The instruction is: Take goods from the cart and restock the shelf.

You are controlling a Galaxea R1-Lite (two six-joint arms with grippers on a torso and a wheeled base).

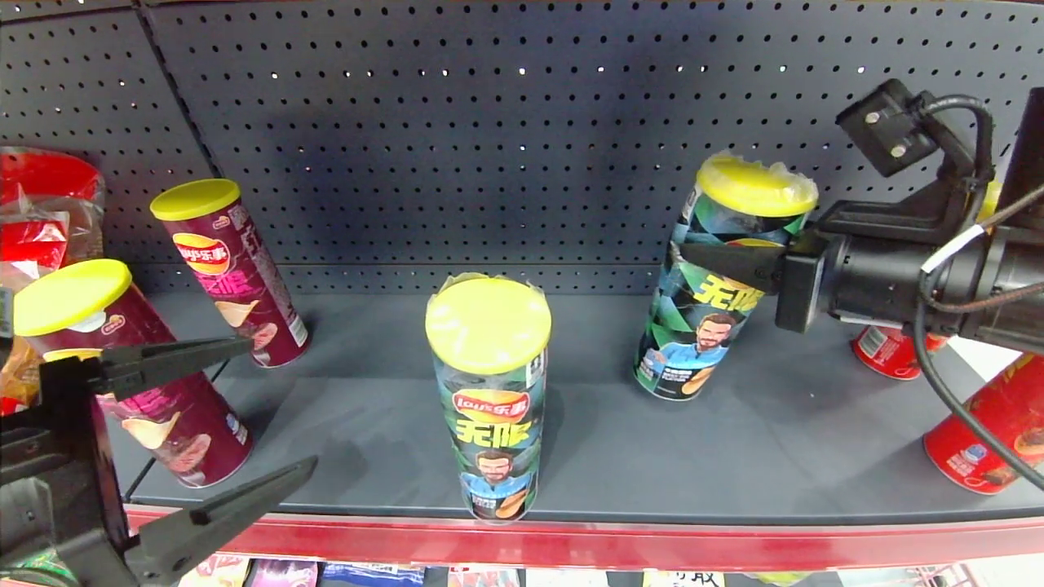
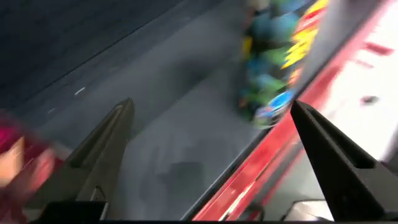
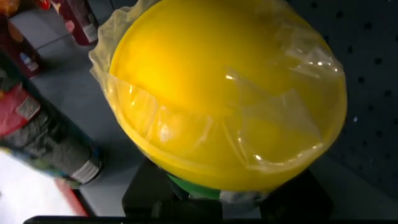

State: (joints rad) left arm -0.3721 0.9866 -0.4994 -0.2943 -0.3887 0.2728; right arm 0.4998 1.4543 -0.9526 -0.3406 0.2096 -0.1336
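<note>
A dark grey shelf board [image 1: 367, 424] with a pegboard back wall [image 1: 489, 147] and a red front lip [image 1: 571, 542] spans the head view. Right of centre, held up over the board, is a green-and-blue chip can [image 1: 701, 326], its yellow lid [image 3: 224, 93] wrapped in clear film. The right arm comes in level from the right, and the right gripper [image 1: 738, 265] pinches this can on its upper half, just under the lid. One finger lies across the near side of the can; the other is hidden behind it.

A second can of the same kind [image 1: 491, 408] stands upright at centre, near the front lip. The left gripper [image 1: 281, 403] hovers at the near left over the lip, its fingers spread wide with nothing between them, and the centre can is off to its right. Two maroon cans [image 1: 236, 273] [image 1: 155, 399] stand at the left and two red cans [image 1: 893, 350] [image 1: 991, 432] at the right.
</note>
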